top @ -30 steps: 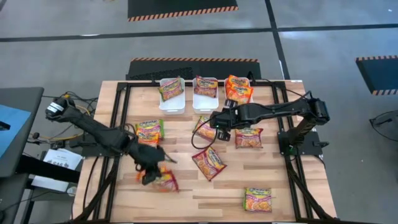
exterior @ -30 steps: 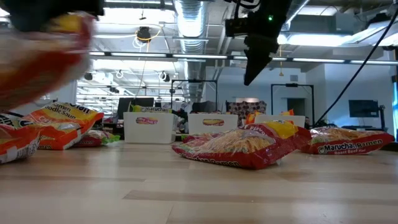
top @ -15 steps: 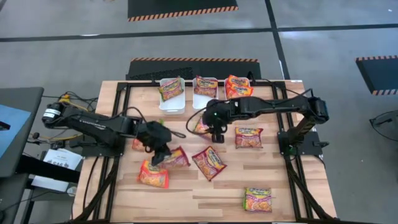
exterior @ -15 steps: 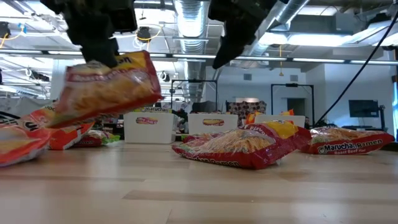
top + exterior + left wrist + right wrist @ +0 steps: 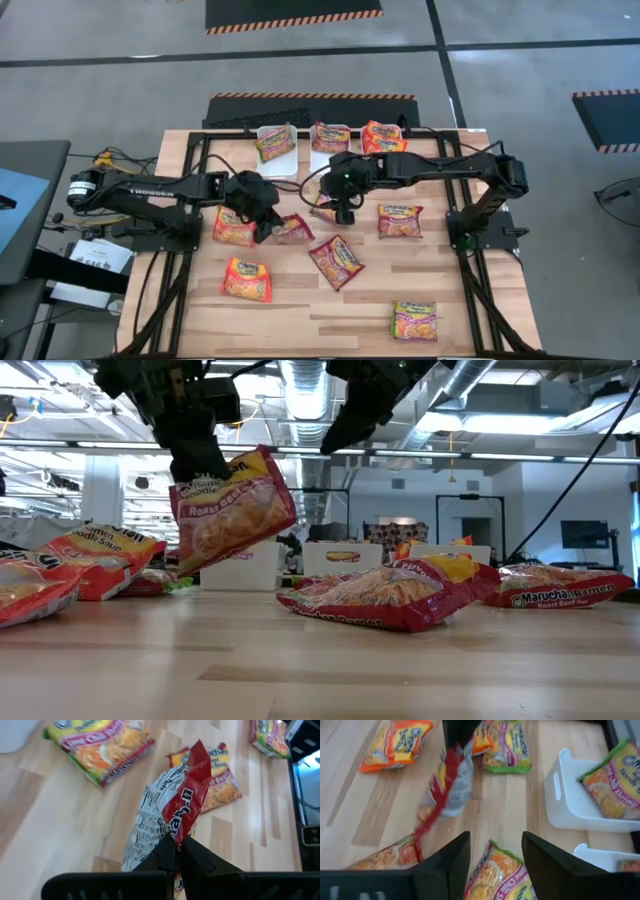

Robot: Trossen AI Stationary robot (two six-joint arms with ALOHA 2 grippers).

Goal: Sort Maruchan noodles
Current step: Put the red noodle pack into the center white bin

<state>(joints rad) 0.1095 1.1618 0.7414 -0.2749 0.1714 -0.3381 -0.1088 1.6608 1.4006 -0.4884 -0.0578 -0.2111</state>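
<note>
My left gripper (image 5: 266, 224) is shut on a red-trimmed Maruchan noodle packet (image 5: 232, 510), held above the table's left-centre; the packet (image 5: 170, 805) shows its printed white back in the left wrist view. My right gripper (image 5: 343, 212) hovers open at the table's centre over a green-trimmed packet (image 5: 500, 875), touching nothing. More packets lie flat on the wood: an orange one (image 5: 247, 279), a red one (image 5: 337, 262), a pink one (image 5: 400, 220) and a green one (image 5: 415, 320). My left gripper pinches the packet's red sealed end (image 5: 184, 827) between its two shut fingers (image 5: 167, 852). The fingers come slanting down from the table's left side. The packet hangs tilted below the gripper, lifted clear of the table (image 5: 320, 660).
Three white bins (image 5: 277, 168) (image 5: 328, 166) stand at the far edge, each with a packet inside; orange packets (image 5: 383, 138) are piled in the right one. Another packet (image 5: 233, 228) lies just left of my left gripper. Bare wood lies along the near edge.
My left gripper has carried the red-trimmed packet from the near left part of the table toward the far edge and the centre, swinging it round; the packet stays clear of the wood. My right gripper has turned and shifted slightly toward the table's left.
</note>
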